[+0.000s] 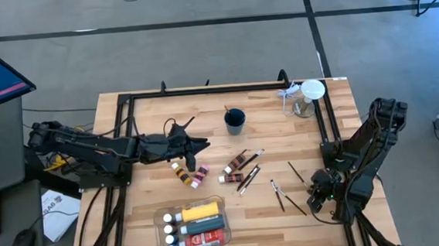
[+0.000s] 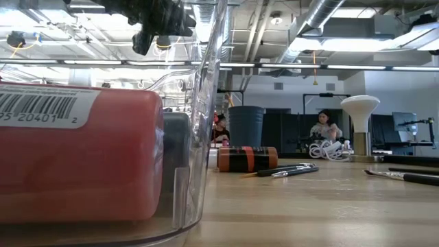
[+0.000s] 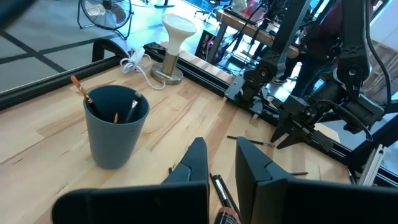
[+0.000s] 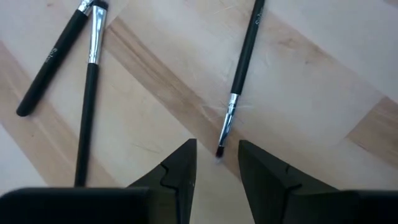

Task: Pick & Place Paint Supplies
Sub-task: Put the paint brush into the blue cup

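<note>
1. Tray (image 1: 161,217) at the near table (image 1: 382,228) edge: clear, already holds a yellow bottle (image 1: 201,211), a red tube (image 1: 206,236) and white-capped bottles lying flat. Looks like the drop-off, so the task is partly done.
2. Right end effector (image 1: 316,203) is low over the table near the right edge, jaws parted a little, nothing between them. In its wrist view the bristle end of a brush (image 4: 239,73) lies just ahead of the gap, not inside it. My read: lining up for a pinch on that brush.
3. Two more brushes (image 4: 68,74) lie flat beside it, touching at the ferrules. Thin and flat on wood, so a pinch could easily slip.
4. Mid table: tubes (image 1: 190,174) and a second cluster with brushes (image 1: 242,168) not yet picked, lying loose.
5. Left end effector (image 1: 198,146) hovers just past the tubes, jaws clenched, empty. Probably waiting clear of the right arm's work.
6. Farther back: blue cup (image 1: 235,121) upright with brushes standing in it, likely the brush bin.
7. Far right corner: small lamp with white shade (image 1: 309,97) plus a white cable (image 1: 287,93); not part of the job.
</note>
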`<control>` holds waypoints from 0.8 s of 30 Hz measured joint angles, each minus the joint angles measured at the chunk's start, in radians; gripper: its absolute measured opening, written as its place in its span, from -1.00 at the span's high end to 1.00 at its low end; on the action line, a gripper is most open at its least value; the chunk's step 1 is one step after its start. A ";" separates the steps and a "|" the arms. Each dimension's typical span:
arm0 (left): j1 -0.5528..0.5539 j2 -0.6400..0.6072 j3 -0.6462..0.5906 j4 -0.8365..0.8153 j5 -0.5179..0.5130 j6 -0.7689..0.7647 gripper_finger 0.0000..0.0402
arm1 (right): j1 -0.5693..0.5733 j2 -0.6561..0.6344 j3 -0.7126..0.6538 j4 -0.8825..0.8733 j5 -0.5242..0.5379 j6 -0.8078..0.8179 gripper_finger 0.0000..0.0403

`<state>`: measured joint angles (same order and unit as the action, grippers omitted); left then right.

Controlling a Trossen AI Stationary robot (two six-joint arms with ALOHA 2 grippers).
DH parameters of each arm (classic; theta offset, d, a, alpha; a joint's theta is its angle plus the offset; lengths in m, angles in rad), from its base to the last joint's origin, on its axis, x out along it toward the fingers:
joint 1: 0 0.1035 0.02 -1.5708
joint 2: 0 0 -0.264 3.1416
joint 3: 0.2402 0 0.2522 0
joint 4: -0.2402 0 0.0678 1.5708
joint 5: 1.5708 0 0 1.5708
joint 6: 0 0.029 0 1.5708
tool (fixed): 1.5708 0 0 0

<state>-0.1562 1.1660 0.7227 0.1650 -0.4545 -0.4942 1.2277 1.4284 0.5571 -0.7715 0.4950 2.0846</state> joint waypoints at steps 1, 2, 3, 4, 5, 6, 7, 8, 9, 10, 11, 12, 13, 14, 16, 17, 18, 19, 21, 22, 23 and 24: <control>0.000 0.000 0.000 0.000 0.000 0.000 1.00 | 0.000 0.000 0.000 0.000 0.000 0.000 0.44; 0.000 0.000 0.000 0.000 0.000 0.000 1.00 | 0.000 0.001 0.000 0.001 0.000 0.000 0.44; 0.000 0.000 0.000 0.000 0.000 0.000 1.00 | 0.000 0.010 0.000 0.003 -0.001 0.000 0.44; 0.000 0.000 0.000 0.000 0.000 -0.001 1.00 | 0.000 0.022 0.000 0.007 -0.010 0.000 0.44; 0.000 0.000 0.000 0.000 0.000 -0.003 1.00 | 0.000 0.038 0.001 0.009 -0.014 0.001 0.44; -0.002 0.000 0.000 0.000 0.000 -0.003 1.00 | 0.000 0.053 0.004 0.011 -0.014 0.002 0.44; -0.004 0.000 0.000 0.000 0.000 -0.003 1.00 | 0.001 0.069 0.004 0.013 -0.012 0.004 0.44; -0.005 0.000 0.000 0.000 0.000 -0.003 1.00 | 0.001 0.080 0.006 0.015 -0.012 0.004 0.44; -0.005 0.000 0.000 0.001 0.000 -0.003 1.00 | 0.001 0.089 0.012 0.012 -0.012 0.004 0.44; -0.005 0.000 0.000 0.001 0.000 -0.003 1.00 | 0.000 0.097 0.020 0.005 -0.012 0.004 0.44; -0.005 0.000 0.000 0.001 0.000 -0.003 1.00 | 0.000 0.102 0.028 -0.002 -0.013 0.007 0.44; -0.005 0.000 0.000 0.001 0.000 -0.003 1.00 | 0.000 0.107 0.036 -0.011 -0.016 0.012 0.44; -0.005 0.000 0.000 0.001 0.000 -0.003 1.00 | -0.001 0.109 0.044 -0.020 -0.022 0.016 0.44; -0.005 0.000 0.000 0.001 0.000 -0.003 1.00 | 0.000 0.112 0.049 -0.025 -0.024 0.018 0.44; -0.005 0.000 0.000 0.003 -0.001 -0.003 1.00 | -0.001 0.112 0.051 -0.028 -0.030 0.019 0.44; -0.005 0.000 0.000 0.004 -0.003 -0.003 1.00 | -0.001 0.112 0.052 -0.029 -0.034 0.019 0.45; -0.005 0.000 0.000 0.008 -0.006 -0.003 1.00 | -0.001 0.112 0.052 -0.029 -0.037 0.019 0.47; -0.005 0.000 0.000 0.011 -0.008 -0.002 1.00 | -0.001 0.112 0.052 -0.031 -0.038 0.021 0.50; -0.005 0.000 0.000 0.014 -0.008 -0.002 1.00 | -0.001 0.112 0.052 -0.035 -0.042 0.034 0.58; -0.005 0.000 0.000 0.017 -0.008 -0.002 1.00 | -0.001 0.112 0.052 -0.037 -0.044 0.036 0.63; -0.005 0.000 0.000 0.018 -0.008 -0.002 1.00 | -0.001 0.112 0.051 -0.040 -0.044 0.037 0.69; -0.005 0.000 0.000 0.018 -0.008 -0.003 1.00 | -0.001 0.112 0.051 -0.041 -0.045 0.037 0.75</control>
<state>-0.1616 1.1656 0.7231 0.1833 -0.4625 -0.4973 1.2270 1.5406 0.6086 -0.8125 0.4499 2.1220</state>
